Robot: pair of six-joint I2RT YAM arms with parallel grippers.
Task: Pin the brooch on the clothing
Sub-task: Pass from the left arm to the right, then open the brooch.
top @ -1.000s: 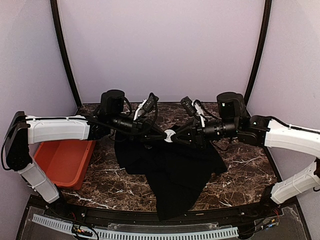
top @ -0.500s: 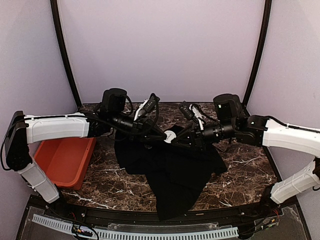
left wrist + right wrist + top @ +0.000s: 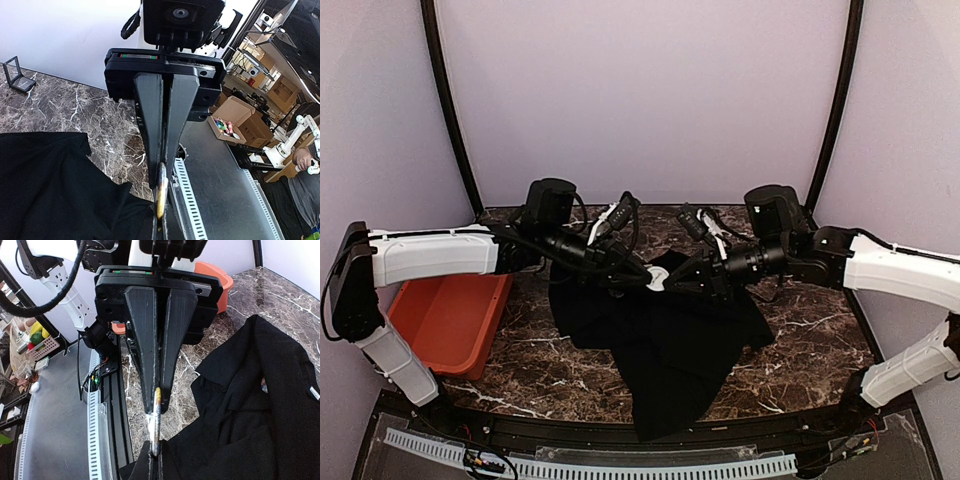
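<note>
Matt black cloth T-shirt on a glossy marble-look table — smooth orange plastic bin.

left arm: stretched in from 9 o'clock, wrist near centre | left gripper: fingers pressed together, tips pinching the brooch | right arm: stretched in from 3 o'clock | right gripper: fingers together on the same brooch, facing the left gripper
</note>
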